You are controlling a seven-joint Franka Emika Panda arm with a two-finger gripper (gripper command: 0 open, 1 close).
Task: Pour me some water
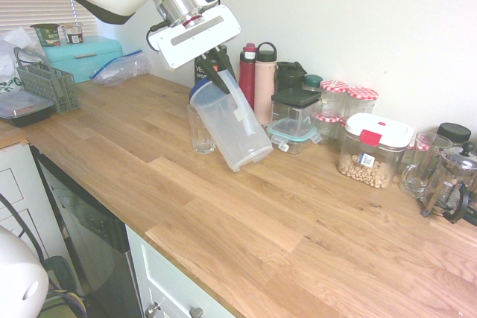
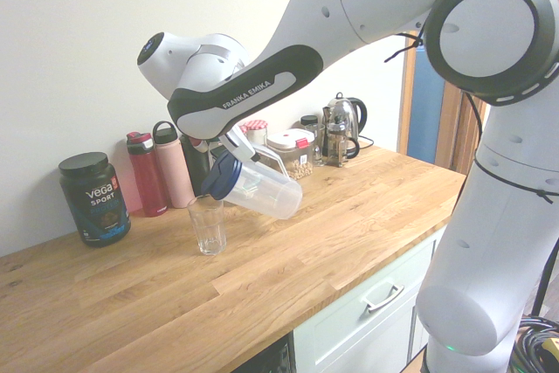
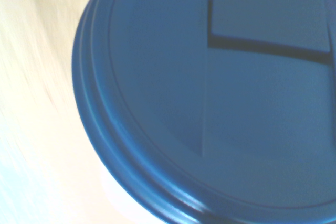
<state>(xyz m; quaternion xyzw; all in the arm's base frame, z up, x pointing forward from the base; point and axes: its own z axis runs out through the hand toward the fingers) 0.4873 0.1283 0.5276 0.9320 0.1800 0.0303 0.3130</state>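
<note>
Mid-pour on a kitchen counter: clear jug with blue lid pinched at its handle by the gripper, tipped steeply, lid end higher than the base and hanging just above the rim of an upright glass. Fills the wrist view with that lid (blurred wood beyond). No stream visible between jug and glass; water too scant to make out in either, so presumably still in the jug. Glass looks empty. Grasp, lift and tilt apparently done. Left to do: jug righted beside the glass.
</note>
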